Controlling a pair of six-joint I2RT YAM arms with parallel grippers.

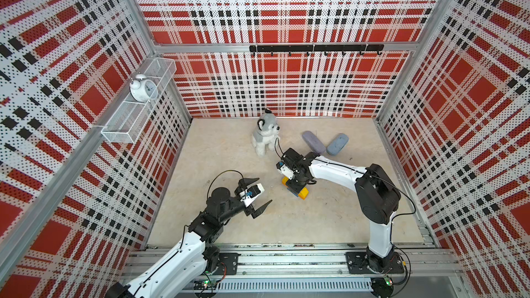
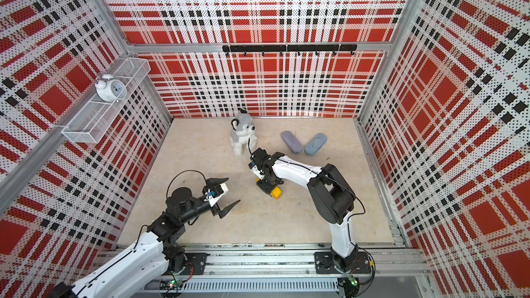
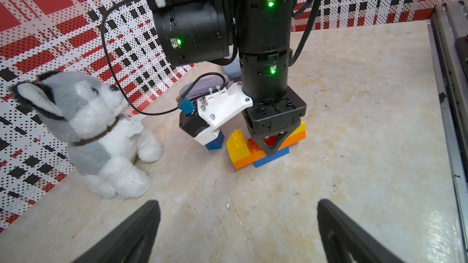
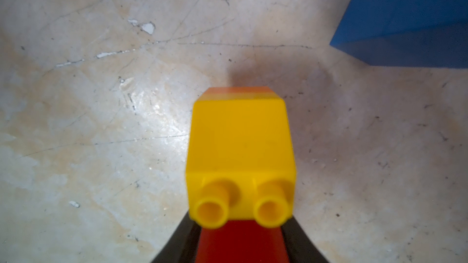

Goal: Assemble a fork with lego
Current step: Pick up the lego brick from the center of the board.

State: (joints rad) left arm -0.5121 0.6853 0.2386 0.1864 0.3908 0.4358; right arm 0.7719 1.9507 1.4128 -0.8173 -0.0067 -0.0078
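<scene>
The fork stands partly built on the table: an orange crossbar (image 3: 247, 156) on a blue brick (image 3: 273, 156), with a yellow prong (image 3: 236, 142) at one end and another yellow brick (image 3: 300, 127) at the other. Between them sits a red brick (image 3: 269, 139). My right gripper (image 3: 270, 149) points straight down, part open around that red brick; the right wrist view shows its fingers (image 4: 186, 239) at both red sides behind the yellow prong (image 4: 240, 142). In both top views the arm hides most of the lego (image 1: 303, 193) (image 2: 276, 194). My left gripper (image 1: 264, 190) (image 3: 236, 202) hangs open and empty, short of the bricks.
A plush husky (image 1: 265, 134) (image 3: 83, 127) sits behind the bricks toward the back wall. Two grey-blue oblong cases (image 1: 314, 141) (image 1: 337, 144) lie at the back right. Another blue brick end (image 3: 215, 144) (image 4: 405, 21) shows beside the right wrist camera. Patterned walls close in three sides.
</scene>
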